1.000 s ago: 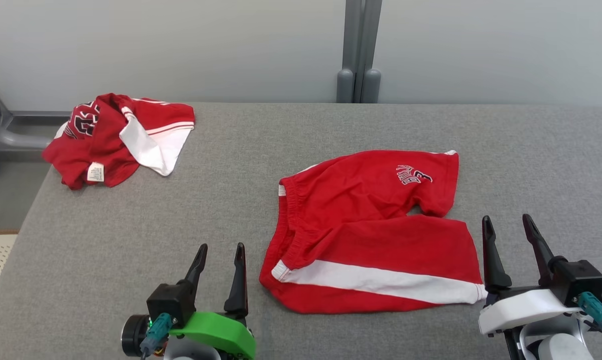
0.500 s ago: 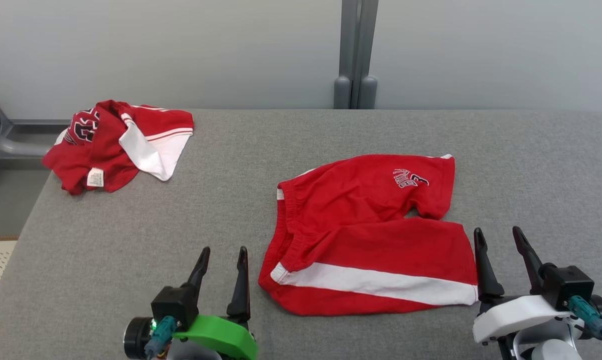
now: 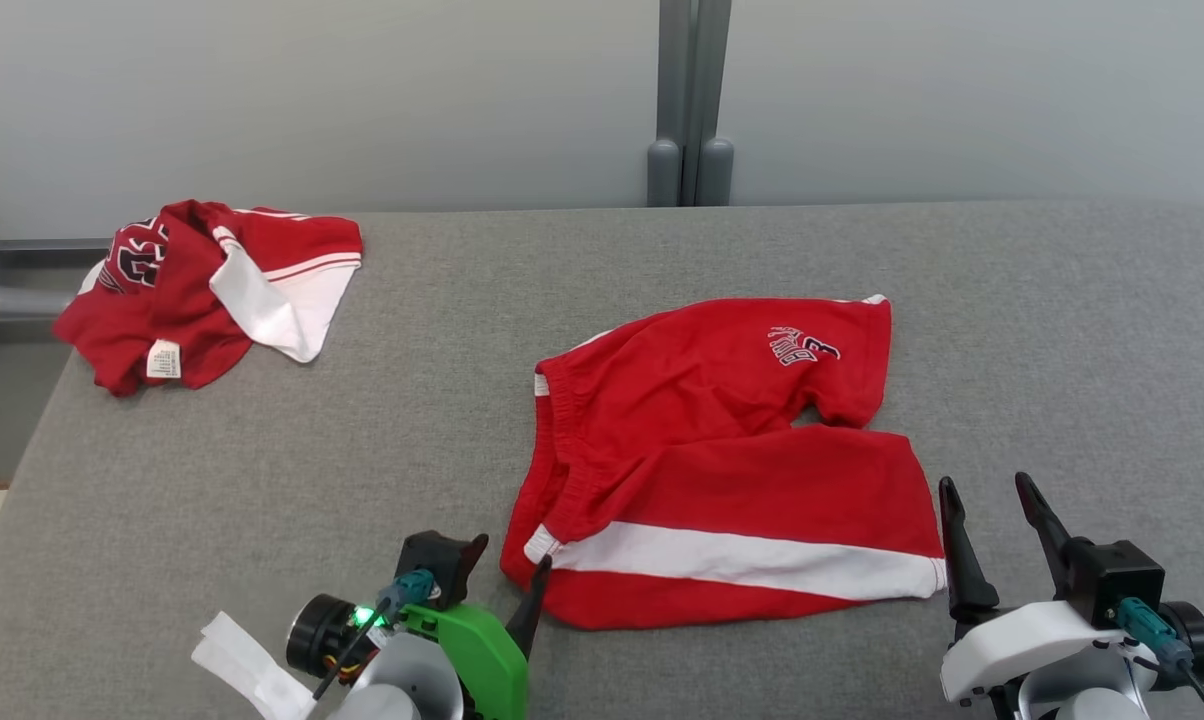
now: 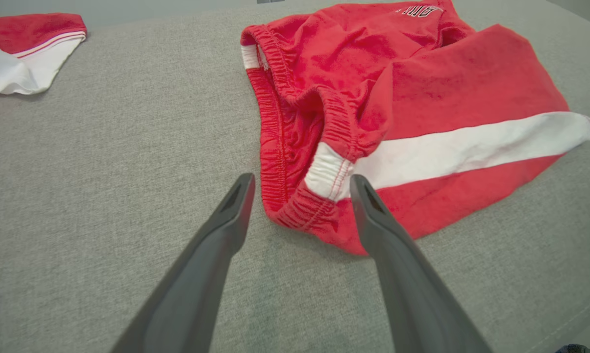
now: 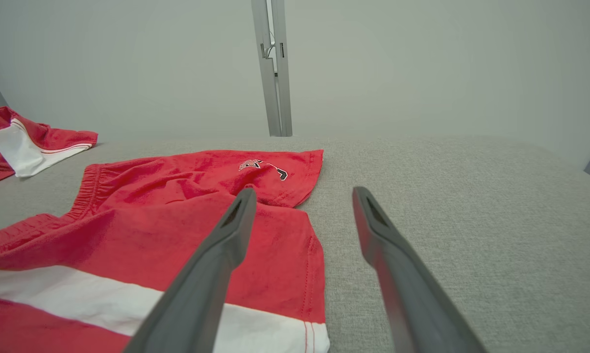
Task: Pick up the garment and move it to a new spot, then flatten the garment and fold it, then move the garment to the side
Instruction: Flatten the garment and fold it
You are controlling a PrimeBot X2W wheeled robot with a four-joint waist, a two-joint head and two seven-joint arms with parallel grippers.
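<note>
My left hand (image 4: pixel 301 179), fingers apart, hovers at the waistband corner of the red white-striped cotton shorts (image 3: pixel 722 460) lying mid-way on the grey fabric counter (image 3: pixel 262 480), so I should come in low and pinch both layers there, my right hand (image 3: pixel 984 485), also apart, taking the leg hem.

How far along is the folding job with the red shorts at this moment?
Barely begun, it seems: the red shorts lie spread out on the grey table, a little wrinkled. In hand: the open left end effector frames the near waistband corner; the open right end effector hovers beside the leg hem. Left: smoothing, the fold, moving aside.
</note>
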